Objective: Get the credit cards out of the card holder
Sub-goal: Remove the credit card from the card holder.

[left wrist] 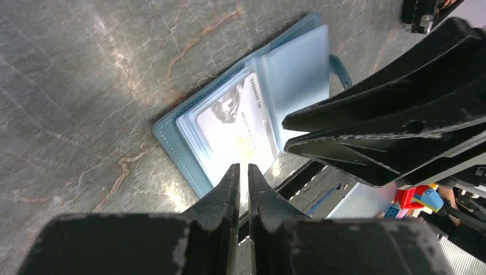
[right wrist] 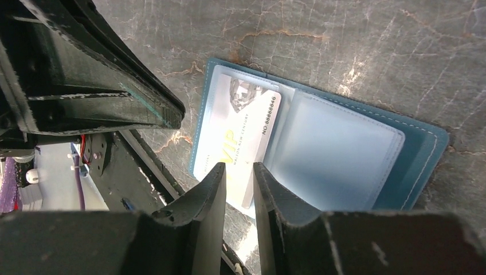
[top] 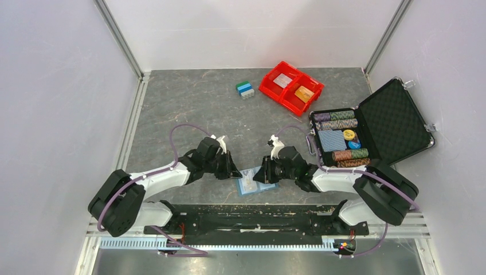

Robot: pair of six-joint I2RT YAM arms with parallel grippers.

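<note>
The light-blue card holder [top: 255,182] lies spread open on the table between my two grippers. A whitish credit card [right wrist: 238,134] with "VIP" printed on it sits in its sleeve [left wrist: 235,123]. My left gripper [left wrist: 243,172] is at the holder's [left wrist: 298,74] left edge, jaws a thin slit apart. Whether they pinch anything does not show. My right gripper [right wrist: 239,172] hovers over that card's lower edge, open by a narrow gap, with nothing gripped. The holder's other panel [right wrist: 338,154] looks empty. An orange card [top: 304,93] and a whitish one [top: 282,80] lie in the red bin [top: 269,89].
A black foam-lined case [top: 395,117] stands open at the right, holding poker chips and a blue patterned deck [top: 331,139]. A small stack of blue, green and grey toy bricks sits beside the red bin. The arms' black base rail [top: 252,220] runs on the near side of the holder.
</note>
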